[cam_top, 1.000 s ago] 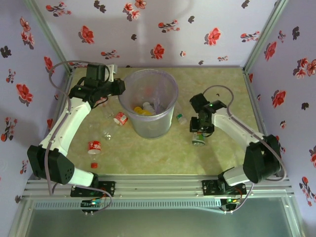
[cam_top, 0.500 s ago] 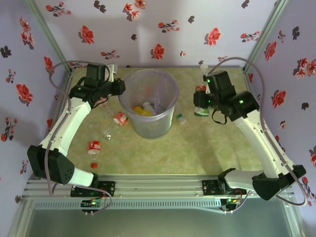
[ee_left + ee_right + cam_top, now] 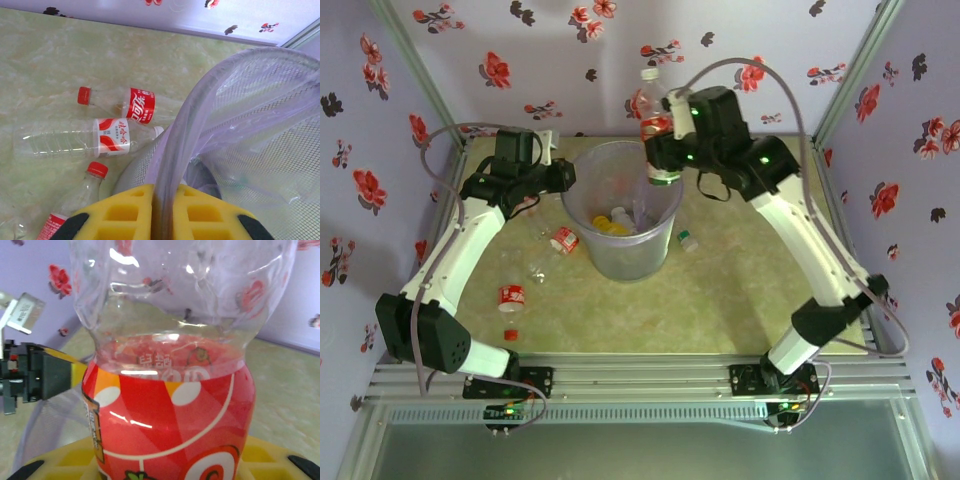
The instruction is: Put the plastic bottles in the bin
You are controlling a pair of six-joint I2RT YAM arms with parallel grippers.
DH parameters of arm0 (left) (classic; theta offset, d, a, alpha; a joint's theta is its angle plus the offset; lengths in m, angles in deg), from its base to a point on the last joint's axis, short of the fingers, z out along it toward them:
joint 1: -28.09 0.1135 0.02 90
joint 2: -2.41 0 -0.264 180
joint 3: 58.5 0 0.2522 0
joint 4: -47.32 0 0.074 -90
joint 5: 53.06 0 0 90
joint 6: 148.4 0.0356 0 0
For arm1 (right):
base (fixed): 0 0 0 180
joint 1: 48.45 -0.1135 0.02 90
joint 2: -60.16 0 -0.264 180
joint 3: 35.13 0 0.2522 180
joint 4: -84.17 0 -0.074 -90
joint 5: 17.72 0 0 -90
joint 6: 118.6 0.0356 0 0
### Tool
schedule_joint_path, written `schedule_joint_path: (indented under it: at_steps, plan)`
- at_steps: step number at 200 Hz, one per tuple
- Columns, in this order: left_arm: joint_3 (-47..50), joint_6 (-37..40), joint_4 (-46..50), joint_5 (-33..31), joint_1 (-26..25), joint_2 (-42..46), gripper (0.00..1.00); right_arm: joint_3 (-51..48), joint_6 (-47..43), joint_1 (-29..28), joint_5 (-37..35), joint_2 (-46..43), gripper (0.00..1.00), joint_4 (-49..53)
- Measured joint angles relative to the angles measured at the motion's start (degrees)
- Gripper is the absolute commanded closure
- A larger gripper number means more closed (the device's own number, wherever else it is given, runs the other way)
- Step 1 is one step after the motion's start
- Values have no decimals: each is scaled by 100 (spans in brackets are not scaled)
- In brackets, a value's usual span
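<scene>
The right end effector (image 3: 665, 150) is clamped on a red-labelled bottle (image 3: 652, 115), held upright above the far rim of the bin (image 3: 625, 255). The left end effector (image 3: 162, 212) pinches the bin's left rim.

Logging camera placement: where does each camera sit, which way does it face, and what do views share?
Top external: above and behind the bases, looking down on the table; both arms show.
Left wrist: looks past the left gripper, clamped on the bin rim, to loose bottles.
Right wrist: faces the held bottle in the right gripper.
Shared: top external also shows bin and held bottle.
</scene>
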Motion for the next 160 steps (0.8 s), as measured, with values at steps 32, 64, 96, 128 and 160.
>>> schedule_joint_path:
  at_steps: [32,64,96,128,160]
  plan:
    - [15,-2,-57,96,0,0,100,415,-13,-203,323,726,56,175]
    - [17,-7,-72,168,0,0,100,487,0,-306,568,1108,56,673]
    - [28,-22,-103,216,0,0,100,487,4,-374,715,1281,56,1239]
    - [50,-31,-162,289,-7,0,100,505,-20,-433,756,1403,56,1829]
    - [63,-52,-199,374,-22,0,100,525,-90,-450,745,1661,56,2347]
